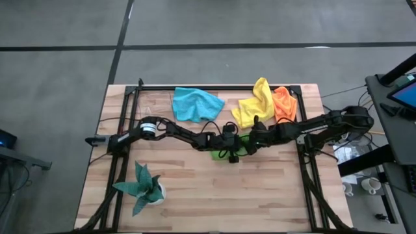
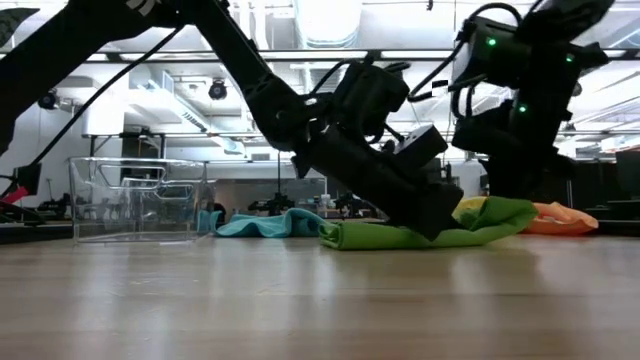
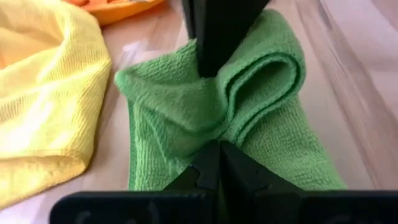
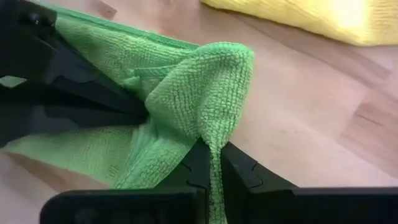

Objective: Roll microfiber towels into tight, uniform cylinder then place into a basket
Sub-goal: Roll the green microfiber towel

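The lime green towel lies folded and bunched at the table's middle, mostly flat on the wood. My left gripper reaches it from the table's left and is shut on it. My right gripper comes from the right and is shut on the same towel. The blue towel, yellow towel and orange towel lie loose along the far side. The clear basket stands at the left in the low view. My left gripper pinches a bunched part of the green towel between its two shut fingers, several layers gathered together. The fingers slant down from the table's left. The towel lies on the table around the pinch. My right gripper pinches a raised fold of the green towel at its right end between its two shut fingers, coming from above and from the right. The fold stands up a little off the wood, while the towel's other parts stay on the table.
A dark teal plant in a white pot stands near the front left. The black metal frame runs along the table's sides and far edge. Bare wood lies in front of the green towel.
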Robot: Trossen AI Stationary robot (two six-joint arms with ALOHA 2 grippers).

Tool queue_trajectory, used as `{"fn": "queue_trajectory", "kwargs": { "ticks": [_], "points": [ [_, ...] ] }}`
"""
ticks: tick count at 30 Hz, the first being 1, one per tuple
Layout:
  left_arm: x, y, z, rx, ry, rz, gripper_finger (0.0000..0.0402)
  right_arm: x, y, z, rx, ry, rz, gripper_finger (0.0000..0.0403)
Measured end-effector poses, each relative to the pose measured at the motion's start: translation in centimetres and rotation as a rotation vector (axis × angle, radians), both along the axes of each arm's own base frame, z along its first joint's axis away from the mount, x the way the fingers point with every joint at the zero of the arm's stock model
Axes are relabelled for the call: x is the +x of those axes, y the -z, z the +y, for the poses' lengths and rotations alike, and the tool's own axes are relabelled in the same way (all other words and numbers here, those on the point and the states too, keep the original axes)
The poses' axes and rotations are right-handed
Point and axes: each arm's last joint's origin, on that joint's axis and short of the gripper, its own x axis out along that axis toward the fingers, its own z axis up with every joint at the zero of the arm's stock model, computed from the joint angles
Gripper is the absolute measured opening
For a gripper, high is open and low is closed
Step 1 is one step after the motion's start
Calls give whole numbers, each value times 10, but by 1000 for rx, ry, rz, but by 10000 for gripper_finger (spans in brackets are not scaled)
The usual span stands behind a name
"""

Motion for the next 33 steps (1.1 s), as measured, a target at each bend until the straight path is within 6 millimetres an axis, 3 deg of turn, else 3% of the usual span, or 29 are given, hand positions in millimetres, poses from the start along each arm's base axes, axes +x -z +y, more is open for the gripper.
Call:
{"fn": "queue_trajectory", "kwargs": {
  "ticks": [11, 22, 28, 33],
  "points": [
    [5, 10, -19, -142, -24, -134, 0, 10, -3, -1, -58, -38, 175, 12],
    [-1, -17, -36, -10, 69, -78, 0, 9, -1, -2, -137, -91, 206, 11],
    [-4, -19, -36, 53, 67, -127, 0, 11, -2, 14, -194, -207, 194, 11],
    [-19, -12, -34, 82, 70, -203, 0, 12, -3, 29, -279, -305, 186, 11]
  ]
}}
